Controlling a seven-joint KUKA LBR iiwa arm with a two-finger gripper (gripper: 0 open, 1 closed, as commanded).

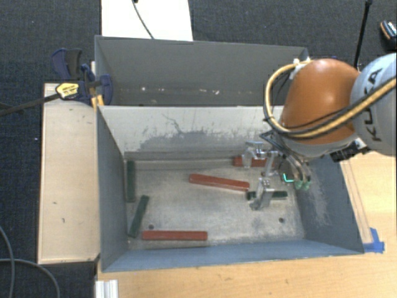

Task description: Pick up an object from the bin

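Inspection of the grey metal bin (322, 228), seen from above.

Tool: the gripper (260, 198) hangs below the arm's orange cover (322, 98) and stands low over the bin floor, in the right half of the bin. Whether it is apart, together or clamped on anything cannot be told; the metal parts at its tip merge with the floor behind them.

Items nearest the tool:
- A long red-brown flat bar (218, 182) lies on the floor on the view's left of the gripper, slightly slanted. Its right end comes up just beside the tip. Contact cannot be confirmed.
- A short dark green bar (278, 195) lies just beside the gripper on the view's right, partly hidden by the tool. Contact cannot be confirmed here either.
- A small red-brown block (238, 161) sits behind the gripper, against the foot of the back wall, near the tool's upper parts.

Items well apart from the tool:
- A second red-brown flat bar (174, 235) lies along the front wall, to the left of the gripper and nearer the viewer.
- A dark green upright-lying bar (130, 180) rests along the left wall, at the far side of the floor from the gripper.
- A slanted dark green bar (138, 215) lies just in front of it, in the front-left corner, its lower end near the second red-brown flat bar.

Nothing can be seen lifted clear of the floor.
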